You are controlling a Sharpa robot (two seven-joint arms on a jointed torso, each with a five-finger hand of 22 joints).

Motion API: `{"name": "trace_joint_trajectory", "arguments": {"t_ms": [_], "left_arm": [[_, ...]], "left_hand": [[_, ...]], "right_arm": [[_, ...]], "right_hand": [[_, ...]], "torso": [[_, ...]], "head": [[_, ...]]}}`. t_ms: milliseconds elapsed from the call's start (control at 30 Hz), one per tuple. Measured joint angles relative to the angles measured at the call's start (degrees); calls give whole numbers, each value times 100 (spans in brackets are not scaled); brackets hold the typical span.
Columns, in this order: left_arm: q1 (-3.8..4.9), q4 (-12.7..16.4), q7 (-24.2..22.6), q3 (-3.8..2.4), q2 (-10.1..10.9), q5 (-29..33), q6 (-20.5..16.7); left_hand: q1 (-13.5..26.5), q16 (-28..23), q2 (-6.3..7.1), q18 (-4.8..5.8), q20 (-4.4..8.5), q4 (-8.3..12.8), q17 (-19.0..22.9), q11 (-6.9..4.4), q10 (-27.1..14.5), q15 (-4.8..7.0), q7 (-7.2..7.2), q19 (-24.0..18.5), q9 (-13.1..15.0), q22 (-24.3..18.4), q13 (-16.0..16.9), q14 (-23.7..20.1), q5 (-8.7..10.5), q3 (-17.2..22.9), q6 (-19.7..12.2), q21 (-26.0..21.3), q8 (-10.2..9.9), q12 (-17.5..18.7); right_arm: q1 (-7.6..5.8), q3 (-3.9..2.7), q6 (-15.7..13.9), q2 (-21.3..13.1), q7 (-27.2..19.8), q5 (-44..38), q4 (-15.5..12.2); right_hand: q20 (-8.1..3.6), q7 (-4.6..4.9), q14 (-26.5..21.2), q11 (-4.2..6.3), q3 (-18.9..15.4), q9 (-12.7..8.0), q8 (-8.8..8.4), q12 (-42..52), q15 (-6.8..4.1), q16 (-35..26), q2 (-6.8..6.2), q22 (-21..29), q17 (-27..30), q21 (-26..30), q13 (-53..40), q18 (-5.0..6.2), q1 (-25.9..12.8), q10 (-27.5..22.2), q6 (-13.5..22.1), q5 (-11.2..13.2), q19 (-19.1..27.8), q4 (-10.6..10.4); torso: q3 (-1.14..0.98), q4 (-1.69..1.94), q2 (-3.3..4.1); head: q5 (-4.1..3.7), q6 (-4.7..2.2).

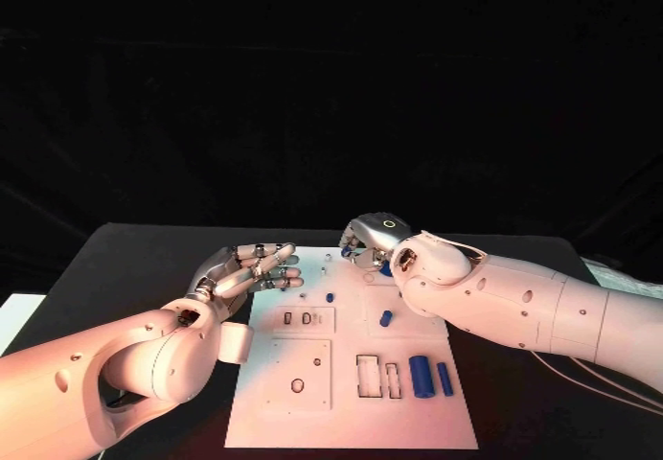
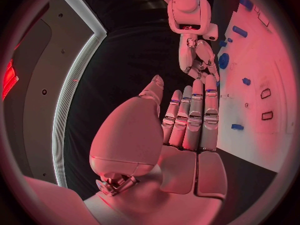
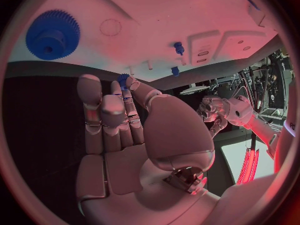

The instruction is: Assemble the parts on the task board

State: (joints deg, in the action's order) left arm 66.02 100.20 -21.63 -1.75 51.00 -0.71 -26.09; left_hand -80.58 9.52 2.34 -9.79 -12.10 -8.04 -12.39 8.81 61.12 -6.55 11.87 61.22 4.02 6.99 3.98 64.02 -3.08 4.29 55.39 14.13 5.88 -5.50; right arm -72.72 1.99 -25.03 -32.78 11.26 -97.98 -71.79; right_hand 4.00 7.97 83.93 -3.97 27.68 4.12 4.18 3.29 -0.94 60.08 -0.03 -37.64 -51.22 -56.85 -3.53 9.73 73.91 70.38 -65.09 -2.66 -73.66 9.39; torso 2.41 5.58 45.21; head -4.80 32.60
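The white task board point(image 1: 277, 402) lies in the middle of the black table. My right hand point(image 1: 371, 240) hovers over its far edge and pinches a small blue gear point(image 3: 123, 78) between thumb and fingertip. A large blue gear point(image 3: 53, 35) sits on the board close by, half hidden behind my right arm point(image 1: 384, 271) in the head view. My left hand point(image 1: 256, 268) floats at the board's far left edge, fingers straight and apart, holding nothing. A short blue peg point(image 1: 387, 317) lies mid-board; a thick blue cylinder point(image 1: 420, 376) and a thin blue rod point(image 1: 445, 379) lie at the near right.
A rectangular slot point(image 1: 368, 376) sits beside the cylinder, an oval hole point(image 1: 297, 385) at the near left, two small slots point(image 1: 297, 318) mid-left. A tiny blue piece point(image 1: 329, 297) stands near the far middle. Black table point(image 1: 125, 259) surrounds the board.
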Motion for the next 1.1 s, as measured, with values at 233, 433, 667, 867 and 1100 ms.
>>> {"name": "trace_joint_trajectory", "arguments": {"t_ms": [233, 433, 667, 867, 1100], "left_arm": [[2, 4, 4, 0, 2, 2, 3], [6, 6, 6, 0, 3, 3, 4], [13, 10, 8, 0, 6, 3, 6], [16, 10, 11, -1, 5, 4, 10], [17, 8, 13, -1, 4, 9, 15]], "left_hand": [[0, 0, 0, 0, 0, 0, 0, 0, 0, 0, 0, 0, 0, 0, 0, 0, 0, 0, 0, 0, 0, 0], [0, 0, 0, 0, 0, 0, 1, 0, 0, 0, 0, 0, 0, 0, 0, 0, 0, 0, 0, 0, 0, 0], [0, 0, 0, 0, 0, 0, 1, 0, 0, 0, 0, 0, 0, 0, 0, 0, 0, 0, 0, 0, 0, 0], [0, 0, 0, 0, 0, 0, 1, 0, 0, 0, 0, 0, 0, 1, 0, 0, 0, 0, 0, 0, 0, 4], [0, 0, 0, 0, 0, 15, -9, 0, 0, 0, 0, 0, 0, -5, 0, 0, 0, 15, 0, 0, 0, 38]], "right_arm": [[11, 0, -93, 268, 3, 53, 238], [31, 0, -95, 384, 2, 81, 355], [48, 3, -70, 474, 0, 99, 441], [51, 3, -16, 531, 55, 99, 539], [45, -3, 33, 574, 101, 98, 595]], "right_hand": [[0, 17, 0, -21, 9, 0, -1, -6, 0, 22, -55, -6, -7, -21, -11, 0, -9, -21, 18, 0, 0, -8], [0, 17, 0, -31, 9, 0, -1, -7, 0, 22, -55, -5, -16, -21, -12, 0, -9, -30, 18, 1, 0, -8], [0, 17, 0, -32, 8, 0, -23, 2, 0, 22, -55, -15, -16, -21, -12, 0, -9, -31, 18, 3, 0, -8], [22, 35, 0, -25, 24, -1, -23, 3, 0, 22, -78, -15, -11, -21, -12, 0, -32, -41, 36, 3, 21, -23], [22, 16, 0, -39, 40, -2, -24, 3, 0, 22, -100, -14, -7, -20, -11, 0, -55, -84, 57, 4, 21, -41]], "torso": [[0, 23, 21], [4, 30, 35], [8, 24, 42], [10, 30, 43], [13, 40, 46]], "head": [[5, -19], [5, -21], [6, -8], [-14, -2], [-25, -18]]}}
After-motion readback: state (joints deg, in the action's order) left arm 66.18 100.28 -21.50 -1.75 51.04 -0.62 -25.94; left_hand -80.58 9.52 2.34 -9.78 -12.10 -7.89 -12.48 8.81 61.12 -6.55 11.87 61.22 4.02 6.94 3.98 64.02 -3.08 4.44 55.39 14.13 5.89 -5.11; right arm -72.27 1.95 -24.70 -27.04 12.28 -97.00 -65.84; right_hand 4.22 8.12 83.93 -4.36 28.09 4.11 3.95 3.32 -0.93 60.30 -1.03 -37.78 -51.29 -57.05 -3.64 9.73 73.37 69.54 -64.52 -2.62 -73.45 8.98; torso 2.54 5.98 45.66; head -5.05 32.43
